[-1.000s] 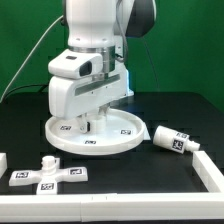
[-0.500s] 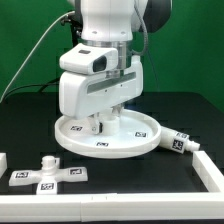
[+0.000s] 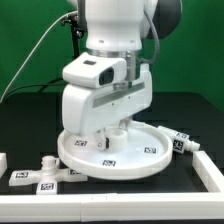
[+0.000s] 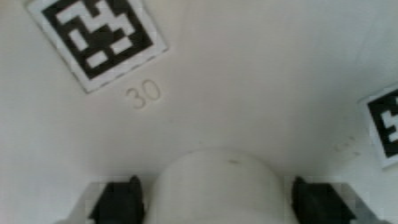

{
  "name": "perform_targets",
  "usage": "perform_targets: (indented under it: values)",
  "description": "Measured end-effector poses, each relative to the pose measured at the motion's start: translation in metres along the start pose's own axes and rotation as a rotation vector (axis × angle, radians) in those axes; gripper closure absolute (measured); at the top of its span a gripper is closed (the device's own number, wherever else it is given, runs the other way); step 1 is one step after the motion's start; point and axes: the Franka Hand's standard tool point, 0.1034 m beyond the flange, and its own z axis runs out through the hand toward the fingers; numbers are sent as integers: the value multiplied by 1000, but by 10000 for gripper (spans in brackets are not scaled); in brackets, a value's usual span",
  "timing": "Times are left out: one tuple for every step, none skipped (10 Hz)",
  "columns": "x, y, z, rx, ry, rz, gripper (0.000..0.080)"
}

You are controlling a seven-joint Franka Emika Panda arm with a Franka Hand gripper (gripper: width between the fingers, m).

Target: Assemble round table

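Observation:
The large rimmed round disc hangs just above the black table, near the front. My gripper reaches straight down into its middle and is shut on the disc's raised central hub, with a black pad on each side. The disc's tagged face fills the wrist view. The short cylinder leg lies on its side at the exterior view's right, touching or just behind the disc's rim. The small cross-shaped foot lies at the front left, close to the rim.
A white rail runs along the table's front and up the right side. A white block sits at the left edge. A black cable hangs at the back left.
The gripper and the disc have moved together toward the front and the exterior view's right. The disc now reaches the leg and comes close to the foot. Leg and foot have stayed put.

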Motion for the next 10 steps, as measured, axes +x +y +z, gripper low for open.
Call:
perform_targets:
  values:
    - [7,-3,3,2,0,22,395]
    - [4,-2,3,2,-1,12,394]
    - [4,-2,3,3,-2,13,394]
    - [4,-2,4,4,-3,12,394]
    - [4,-3,5,5,-3,11,394]
    - [13,-9,8,-3,8,33,394]
    - [27,-18,15,-3,15,31,394]
    - [38,-21,20,-3,16,28,394]
    - [42,-17,26,-5,14,51,394]
    - [43,-16,31,-2,11,56,394]
